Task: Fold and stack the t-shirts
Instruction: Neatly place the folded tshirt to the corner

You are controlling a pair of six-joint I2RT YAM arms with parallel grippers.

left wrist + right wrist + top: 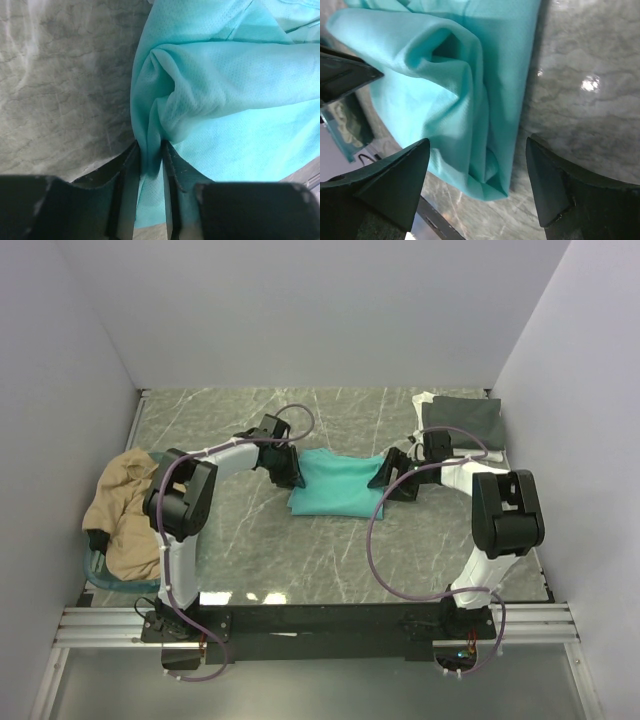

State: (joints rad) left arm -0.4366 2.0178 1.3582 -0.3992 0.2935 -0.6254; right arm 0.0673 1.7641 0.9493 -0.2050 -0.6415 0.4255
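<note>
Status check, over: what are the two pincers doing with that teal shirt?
Left pincer shut on a fold of the teal t-shirt. Right pincer open, straddling its opposite edge. Nothing blocking; tan t-shirt and dark grey t-shirt lie aside.

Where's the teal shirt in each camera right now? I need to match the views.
Top external: teal shirt lies mid-picture.
Left wrist: it fills the right side, with a fold pinched in the left gripper.
Right wrist: it runs from upper left to centre, its corner inside the open right gripper.
Shared landmark: the grey marble table, at left in the left wrist view, at right in the right wrist view.
</note>
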